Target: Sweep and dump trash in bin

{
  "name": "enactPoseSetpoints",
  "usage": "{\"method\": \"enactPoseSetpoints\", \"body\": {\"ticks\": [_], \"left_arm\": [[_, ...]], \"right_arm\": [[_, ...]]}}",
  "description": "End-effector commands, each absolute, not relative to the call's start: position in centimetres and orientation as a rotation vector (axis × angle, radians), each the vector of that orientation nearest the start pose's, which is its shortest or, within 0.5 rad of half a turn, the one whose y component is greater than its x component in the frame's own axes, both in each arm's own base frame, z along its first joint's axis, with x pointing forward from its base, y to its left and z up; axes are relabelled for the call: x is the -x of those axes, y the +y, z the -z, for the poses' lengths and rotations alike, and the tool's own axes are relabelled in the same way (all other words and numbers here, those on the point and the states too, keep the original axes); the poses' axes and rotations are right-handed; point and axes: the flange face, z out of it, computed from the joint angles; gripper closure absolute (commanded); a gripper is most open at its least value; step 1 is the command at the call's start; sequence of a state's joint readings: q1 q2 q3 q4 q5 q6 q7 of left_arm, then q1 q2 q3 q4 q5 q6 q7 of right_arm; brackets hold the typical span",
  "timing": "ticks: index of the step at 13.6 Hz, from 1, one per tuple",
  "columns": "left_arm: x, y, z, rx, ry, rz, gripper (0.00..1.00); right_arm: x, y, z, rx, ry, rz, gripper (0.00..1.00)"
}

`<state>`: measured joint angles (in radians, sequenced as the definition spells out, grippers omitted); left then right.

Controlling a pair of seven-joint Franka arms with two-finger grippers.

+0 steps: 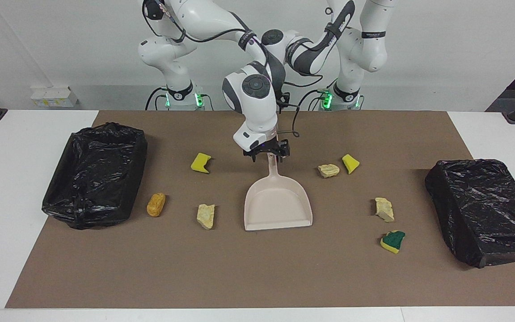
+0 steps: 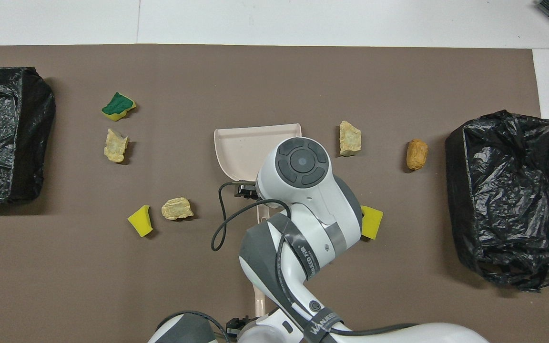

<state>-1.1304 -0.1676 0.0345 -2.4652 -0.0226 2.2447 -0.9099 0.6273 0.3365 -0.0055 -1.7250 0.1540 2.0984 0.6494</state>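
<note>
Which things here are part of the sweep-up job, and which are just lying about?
Job: sponge bits, stone chunks, bread lump, dustpan, bagged bins, beige stick, right gripper at the dustpan's handle, left gripper by the stick.
Lying about: brown mat, white box.

A robotics lab: two white arms (image 1: 257, 89) mounted at a paper-covered table (image 1: 257, 277), bare white walls

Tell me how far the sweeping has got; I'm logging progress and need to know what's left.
Nothing is done yet: the dustpan lies empty. In hand: the right claw stands open at the dustpan's handle, the left claw by the handle's end nearest the robots. Left: all seven trash scraps, like the bread-like lump, lie unswept on the mat; none is in either black-lined bin.
</note>
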Motion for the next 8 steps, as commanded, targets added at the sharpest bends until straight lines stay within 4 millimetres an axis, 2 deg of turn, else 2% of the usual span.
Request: {"method": "enactPoseSetpoints", "body": {"ticks": [1,2,3,4,5,6,7,8], "left_arm": [[-20.1,-39.6,-34.8,3.106,0.291,-0.076,0.45],[-20.0,-39.5,-34.6,3.101,0.303,-0.080,0.47],[-20.1,-39.4,-34.5,3.098,0.305,-0.083,0.61],[-20.1,-39.3,-34.5,3.092,0.305,-0.090,0.80],[-20.4,-39.3,-34.4,3.091,0.288,-0.093,0.97],[-21.0,-39.2,-34.3,3.090,0.269,-0.095,1.00],[-22.0,-38.8,-34.7,3.098,0.244,-0.091,1.00],[-23.2,-38.2,-35.0,3.105,0.215,-0.088,1.00]], "right_arm": [[-51.8,39.8,-37.1,3.023,0.146,-0.104,0.00],[-51.5,39.4,-36.3,3.041,0.102,-0.128,0.00],[-51.3,39.7,-35.7,3.049,0.064,-0.139,0.00],[-51.2,40.1,-34.8,3.054,0.055,-0.141,0.00],[-51.2,40.3,-34.9,3.055,0.045,-0.135,0.00],[-51.1,40.4,-34.9,3.063,0.032,-0.132,0.01],[-51.2,40.3,-34.8,3.080,0.011,-0.120,0.12],[-51.3,40.1,-34.7,3.081,-0.003,-0.117,0.36]]}}
